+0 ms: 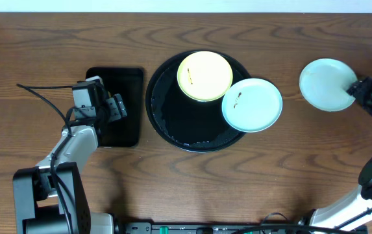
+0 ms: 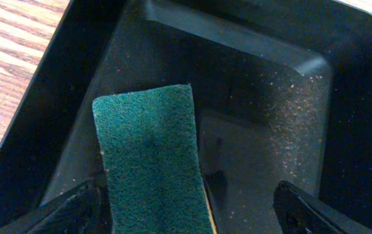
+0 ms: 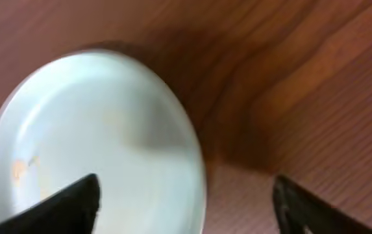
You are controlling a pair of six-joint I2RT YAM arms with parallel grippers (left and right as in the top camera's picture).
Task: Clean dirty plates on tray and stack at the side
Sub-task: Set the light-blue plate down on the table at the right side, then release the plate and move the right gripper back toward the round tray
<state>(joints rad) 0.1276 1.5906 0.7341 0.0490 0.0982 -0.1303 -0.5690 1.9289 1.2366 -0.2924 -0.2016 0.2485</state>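
The round black tray (image 1: 166,110) holds a pale yellow plate (image 1: 204,76) at its far side and a mint-blue plate (image 1: 252,104) overhanging its right rim; each has a small brown smear. A second mint-blue plate (image 1: 326,84) lies on the bare wood at the right; it also shows in the right wrist view (image 3: 95,143). My right gripper (image 1: 359,90) is open at that plate's right edge, with the rim between its fingers (image 3: 186,201). My left gripper (image 1: 117,106) is open over the rectangular tray, with a green sponge (image 2: 150,162) between its fingers (image 2: 189,208), against the left one.
The small rectangular black tray (image 1: 132,81) sits left of the round tray; its floor shows in the left wrist view (image 2: 263,117). Brown wood tabletop (image 1: 283,169) surrounds everything. The arm bases stand at the front edge.
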